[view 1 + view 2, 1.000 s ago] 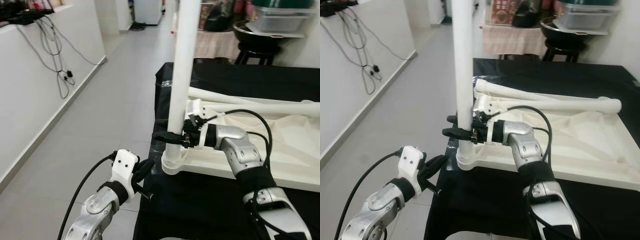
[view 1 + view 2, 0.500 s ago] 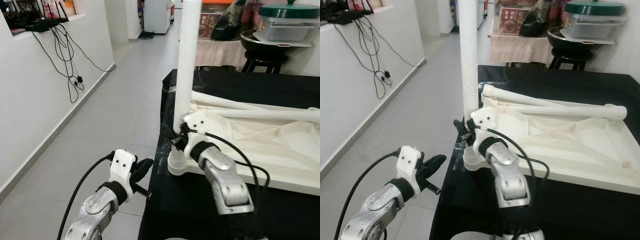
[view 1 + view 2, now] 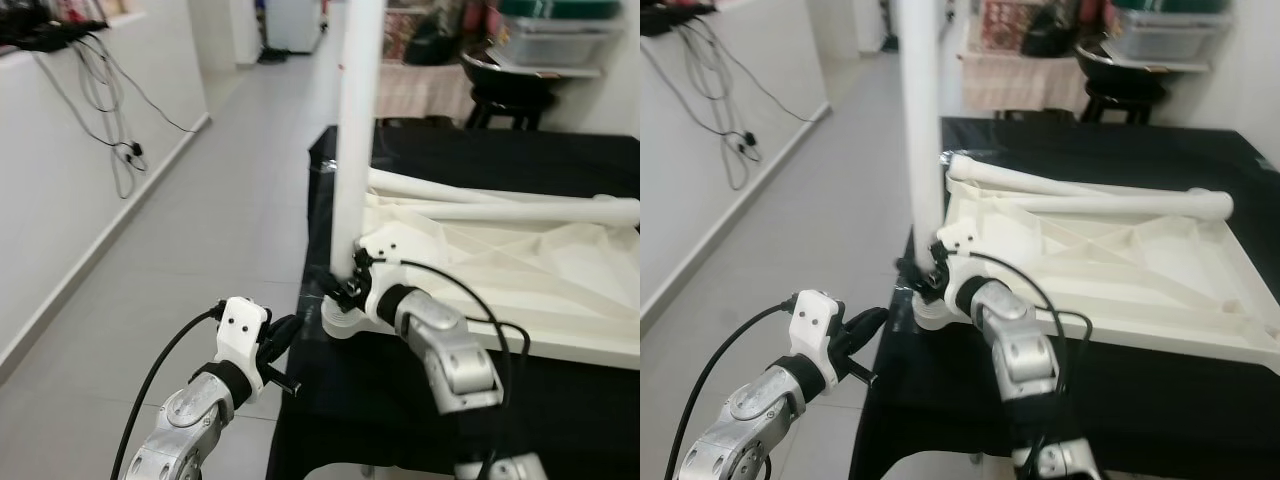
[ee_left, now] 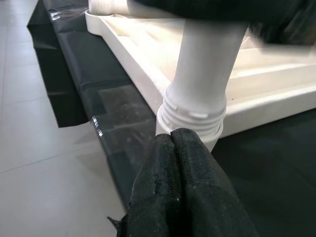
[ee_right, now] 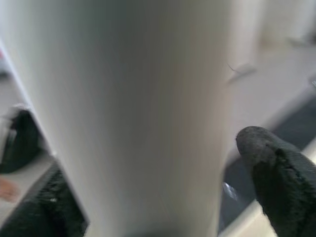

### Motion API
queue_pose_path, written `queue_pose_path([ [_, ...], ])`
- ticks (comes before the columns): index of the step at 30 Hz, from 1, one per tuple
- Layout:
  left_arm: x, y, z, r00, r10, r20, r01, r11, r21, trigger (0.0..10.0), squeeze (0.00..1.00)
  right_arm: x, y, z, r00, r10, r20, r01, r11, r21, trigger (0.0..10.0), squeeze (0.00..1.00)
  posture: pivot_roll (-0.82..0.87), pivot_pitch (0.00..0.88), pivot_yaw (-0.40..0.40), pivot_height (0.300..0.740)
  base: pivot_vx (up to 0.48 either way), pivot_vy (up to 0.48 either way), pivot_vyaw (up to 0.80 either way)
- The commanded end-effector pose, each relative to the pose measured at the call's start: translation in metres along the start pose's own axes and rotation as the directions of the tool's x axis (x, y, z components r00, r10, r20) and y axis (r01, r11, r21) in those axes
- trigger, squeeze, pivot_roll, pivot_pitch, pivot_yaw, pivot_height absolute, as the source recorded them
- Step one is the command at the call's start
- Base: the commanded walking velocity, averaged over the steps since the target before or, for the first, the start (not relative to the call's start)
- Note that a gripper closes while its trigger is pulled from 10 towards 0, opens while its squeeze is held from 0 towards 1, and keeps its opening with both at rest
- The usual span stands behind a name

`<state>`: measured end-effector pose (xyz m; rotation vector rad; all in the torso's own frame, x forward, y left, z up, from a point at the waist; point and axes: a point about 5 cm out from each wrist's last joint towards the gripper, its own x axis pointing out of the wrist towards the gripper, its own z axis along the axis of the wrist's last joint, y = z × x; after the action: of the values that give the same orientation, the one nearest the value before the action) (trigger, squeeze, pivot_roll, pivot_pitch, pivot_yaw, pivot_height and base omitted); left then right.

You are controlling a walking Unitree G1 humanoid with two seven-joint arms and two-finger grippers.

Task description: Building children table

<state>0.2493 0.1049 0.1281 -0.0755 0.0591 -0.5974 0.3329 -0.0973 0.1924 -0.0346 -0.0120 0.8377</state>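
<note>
Right gripper [image 3: 343, 287] open around upright white leg [image 3: 356, 130] near threaded base, at corner of upturned tabletop [image 3: 1120, 270] on black bench [image 3: 420, 400]. Left gripper [image 4: 185, 163] hovering clenched, empty, beside bench edge.

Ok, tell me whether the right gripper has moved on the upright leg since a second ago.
Yes. The right gripper has slid down the upright leg, now sitting closer to the threaded socket at the tabletop's corner.

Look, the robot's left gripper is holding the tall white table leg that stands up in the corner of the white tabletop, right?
Not quite. It is the right gripper that is open around the tall white table leg; the right wrist view shows its fingers either side of it. The left gripper hangs shut beside the white tabletop, holding nothing.
</note>
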Motion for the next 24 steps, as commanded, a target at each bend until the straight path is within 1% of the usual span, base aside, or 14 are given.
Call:
queue_pose_path([
  [1, -0.001, 0.001, -0.001, 1.0, 0.002, -0.012, -0.002, 1.0, 0.0, 10.0, 0.0, 0.002, 0.005, 0.003, 0.992, 0.125, 0.034, -0.125, 0.992, 0.001, 10.0, 0.64, -0.01, 0.072, -0.012, 0.74, 0.0, 0.0, 0.0],
  [2, -0.001, 0.001, -0.001, 1.0, 0.002, -0.011, -0.002, 1.0, 0.0, 10.0, 0.0, 0.002, 0.006, 0.005, 0.978, 0.209, 0.028, -0.208, 0.978, -0.023, 10.0, 0.0, -0.01, 0.073, -0.012, 0.74, 0.0, 0.0, 0.0],
  [3, -0.001, 0.001, -0.001, 1.0, 0.002, -0.011, -0.002, 1.0, 0.0, 10.0, 0.0, 0.002, 0.006, 0.005, 0.978, 0.209, 0.028, -0.208, 0.978, -0.023, 10.0, 0.0, -0.01, 0.073, -0.012, 0.74, 0.0, 0.0, 0.0],
  [5, -0.002, 0.0, -0.001, 1.0, 0.003, -0.009, -0.003, 1.0, 0.0, 10.0, 0.0, 0.004, 0.005, 0.006, 0.941, 0.339, -0.002, -0.339, 0.94, -0.045, 10.0, 0.0, 0.0, 0.074, -0.014, 0.74, 0.0, 0.0, 0.0],
  [6, -0.002, 0.0, -0.001, 1.0, 0.003, -0.009, -0.003, 1.0, 0.0, 10.0, 0.0, 0.004, 0.005, 0.006, 0.941, 0.339, -0.002, -0.339, 0.94, -0.045, 10.0, 0.0, 0.0, 0.074, -0.014, 0.74, 0.0, 0.0, 0.0],
  [9, -0.004, -0.001, 0.0, 1.0, 0.001, -0.008, -0.001, 1.0, -0.002, 10.0, 0.0, 0.008, -0.002, 0.007, 0.907, 0.421, -0.029, -0.422, 0.906, -0.037, 10.0, 0.0, 0.01, 0.08, -0.012, 0.74, 0.0, 0.0, 0.0],
  [10, -0.004, -0.001, 0.0, 1.0, 0.001, -0.008, -0.001, 1.0, -0.002, 10.0, 0.0, 0.008, -0.002, 0.007, 0.907, 0.421, -0.029, -0.422, 0.906, -0.037, 10.0, 0.0, 0.01, 0.08, -0.012, 0.74, 0.0, 0.0, 0.0],
  [11, -0.004, -0.002, -0.001, 1.0, -0.001, -0.008, 0.001, 1.0, -0.004, 10.0, 0.0, 0.008, -0.004, 0.006, 0.897, 0.44, -0.034, -0.441, 0.897, -0.034, 10.0, 0.0, 0.01, 0.08, -0.012, 0.74, 0.0, 0.0, 0.0],
  [13, -0.005, -0.003, 0.0, 1.0, -0.005, -0.008, 0.005, 1.0, -0.006, 10.0, 0.0, 0.009, -0.009, 0.005, 0.884, 0.465, -0.044, -0.465, 0.885, 0.001, 10.0, 0.0, 0.02, 0.087, -0.012, 0.74, 0.0, 0.0, 0.0],
  [14, -0.005, -0.003, -0.001, 1.0, -0.007, -0.009, 0.007, 1.0, -0.008, 10.0, 0.0, 0.008, -0.011, 0.004, 0.877, 0.478, -0.046, -0.478, 0.878, 0.0, 3.0, 0.0, 0.02, 0.087, -0.012, 0.74, 0.0, 0.0, 0.0],
  [15, -0.005, -0.004, -0.001, 1.0, -0.008, -0.009, 0.008, 1.0, -0.01, 10.0, 0.0, 0.008, -0.013, 0.003, 0.875, 0.482, -0.048, -0.483, 0.876, 0.006, 0.0, 0.0, 0.02, 0.09, -0.015, 0.74, 0.0, 0.0, 0.0],
  [21, -0.005, -0.006, 0.0, 1.0, -0.011, -0.008, 0.011, 1.0, -0.014, 10.0, 0.0, 0.004, -0.018, 0.002, 0.874, 0.483, -0.046, -0.483, 0.875, 0.008, 0.0, 0.0, 0.02, 0.097, -0.013, 0.74, 0.0, 0.0, 0.0],
  [23, -0.005, -0.006, 0.0, 1.0, -0.011, -0.008, 0.011, 1.0, -0.016, 10.0, 0.0, -0.002, -0.021, 0.002, 0.876, 0.481, -0.035, -0.482, 0.876, 0.005, 0.0, 0.0, 0.02, 0.097, -0.013, 0.74, 0.0, 0.0, 0.0],
  [24, -0.005, -0.006, 0.0, 1.0, -0.011, -0.008, 0.011, 1.0, -0.016, 10.0, 0.0, -0.002, -0.021, 0.002, 0.876, 0.481, -0.035, -0.482, 0.876, 0.005, 0.0, 0.0, 0.02, 0.097, -0.013, 0.74, 0.0, 0.0, 0.0],
])
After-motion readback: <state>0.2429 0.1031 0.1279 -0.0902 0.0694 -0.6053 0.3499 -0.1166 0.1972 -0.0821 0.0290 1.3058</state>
